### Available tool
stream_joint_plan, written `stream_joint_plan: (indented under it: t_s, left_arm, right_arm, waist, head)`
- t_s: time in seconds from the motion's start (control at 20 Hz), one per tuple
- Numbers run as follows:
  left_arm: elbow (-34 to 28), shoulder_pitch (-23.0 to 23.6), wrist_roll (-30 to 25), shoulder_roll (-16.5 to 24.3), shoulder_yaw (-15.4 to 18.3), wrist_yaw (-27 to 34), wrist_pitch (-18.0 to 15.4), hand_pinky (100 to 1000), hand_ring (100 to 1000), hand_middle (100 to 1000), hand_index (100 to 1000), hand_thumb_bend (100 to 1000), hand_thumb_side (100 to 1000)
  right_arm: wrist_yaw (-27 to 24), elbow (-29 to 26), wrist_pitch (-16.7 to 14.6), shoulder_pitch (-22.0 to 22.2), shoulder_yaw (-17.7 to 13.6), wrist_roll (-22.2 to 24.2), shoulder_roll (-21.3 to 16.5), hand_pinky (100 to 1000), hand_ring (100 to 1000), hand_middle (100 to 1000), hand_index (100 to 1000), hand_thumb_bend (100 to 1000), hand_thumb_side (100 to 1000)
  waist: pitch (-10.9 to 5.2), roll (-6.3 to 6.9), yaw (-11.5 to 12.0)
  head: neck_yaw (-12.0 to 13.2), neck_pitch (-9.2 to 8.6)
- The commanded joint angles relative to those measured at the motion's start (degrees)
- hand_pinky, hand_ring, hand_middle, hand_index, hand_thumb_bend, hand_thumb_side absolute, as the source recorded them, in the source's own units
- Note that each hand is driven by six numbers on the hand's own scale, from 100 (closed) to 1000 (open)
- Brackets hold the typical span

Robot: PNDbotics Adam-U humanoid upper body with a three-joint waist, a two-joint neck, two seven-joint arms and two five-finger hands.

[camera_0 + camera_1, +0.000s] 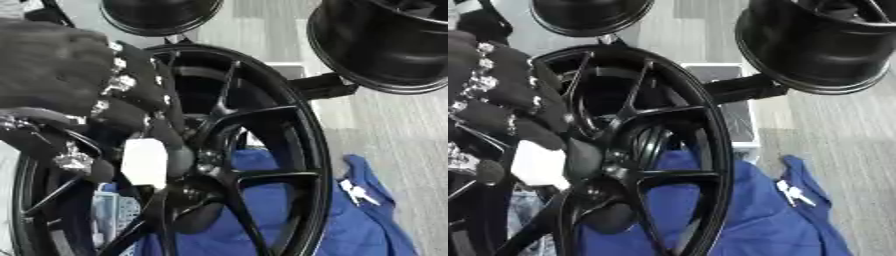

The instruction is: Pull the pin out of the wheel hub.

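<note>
One hand at work, the left, fingers curled and pinched on a white piece, taken for the pin, just below the palm and against the hub of the wheel. Looked stiff, light and smooth, probably snug in its bore. Best held by that white head, close to the hub, and drawn straight, never bent. No right hand seen.

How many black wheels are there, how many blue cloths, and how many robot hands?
Black wheels: 3 (the spoked wheel, an upper middle wheel, an upper right wheel)
Blue cloths: 1 (blue cloth)
Robot hands: 1 (left hand, at the hub)
Total: 5
</note>
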Motion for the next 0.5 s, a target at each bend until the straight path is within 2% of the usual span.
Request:
stream_joint_plan:
  t_s: [0.05,0.5]
  left_arm:
    - [-0.56,-0.57,-1.54,0.87,0.02,-0.72,-1.81,806,760,704,833,683,100]
    - [-0.56,0.86,-3.06,1.89,0.34,-1.38,-3.85,807,760,695,834,706,104]
  right_arm:
    - [-0.48,-0.69,-0.26,-0.58,-0.57,-0.48,-1.69,738,600,482,689,100,323]
    - [-1.23,-0.69,-0.73,-0.69,-0.33,-1.04,-1.41,736,598,481,688,100,336]
  waist:
    - [-0.89,-0.07,-0.16]
    - [-0.06,-0.07,-0.25]
  head:
    - [0.13,-1.10]
    - [-0.08,-1.60]
